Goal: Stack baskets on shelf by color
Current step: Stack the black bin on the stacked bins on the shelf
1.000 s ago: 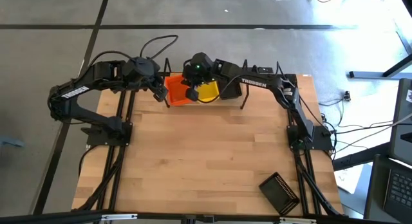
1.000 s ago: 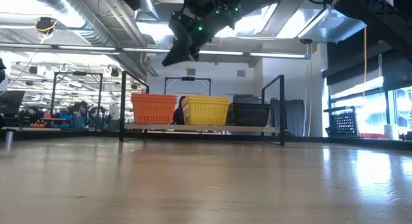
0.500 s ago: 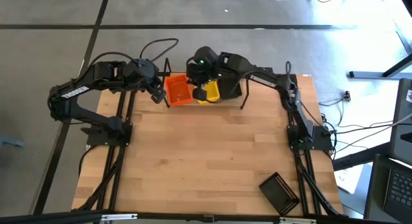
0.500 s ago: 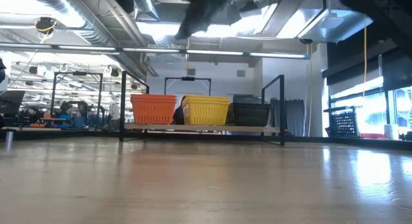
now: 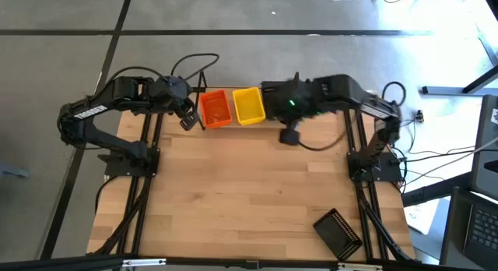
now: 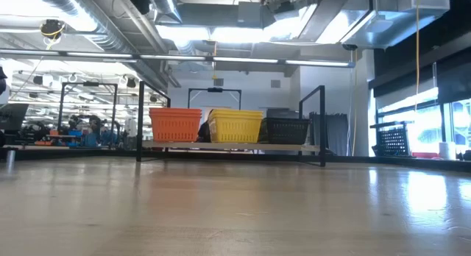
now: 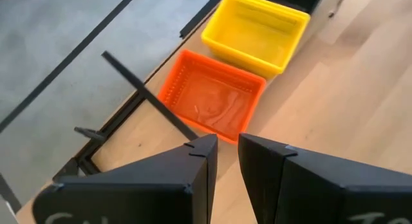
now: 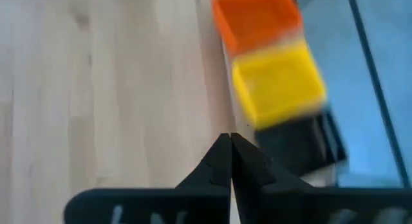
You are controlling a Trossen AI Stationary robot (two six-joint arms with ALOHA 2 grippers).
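Note:
An orange basket (image 5: 215,107), a yellow basket (image 5: 248,105) and a black basket (image 6: 287,130) stand side by side, bottoms on the shelf (image 6: 228,146) at the table's far edge. The orange and yellow reach higher than the black. Another black basket (image 5: 337,232) lies on the table near the front right corner. My left gripper (image 5: 187,119) hovers just left of the orange basket (image 7: 215,102), fingers a little apart and empty (image 7: 226,147). My right gripper (image 5: 289,135) is shut and empty (image 8: 230,153), in front of the shelf's right part.
The shelf's black metal frame (image 7: 148,98) has upright end loops (image 6: 321,123) at both ends. The wooden tabletop (image 5: 249,193) stretches bare between the shelf and the lone black basket.
My right gripper has gone up out of the low view, then moved from above the orange and yellow baskets toward the table's right and near edge, in front of the shelf. The baskets have stayed in place.

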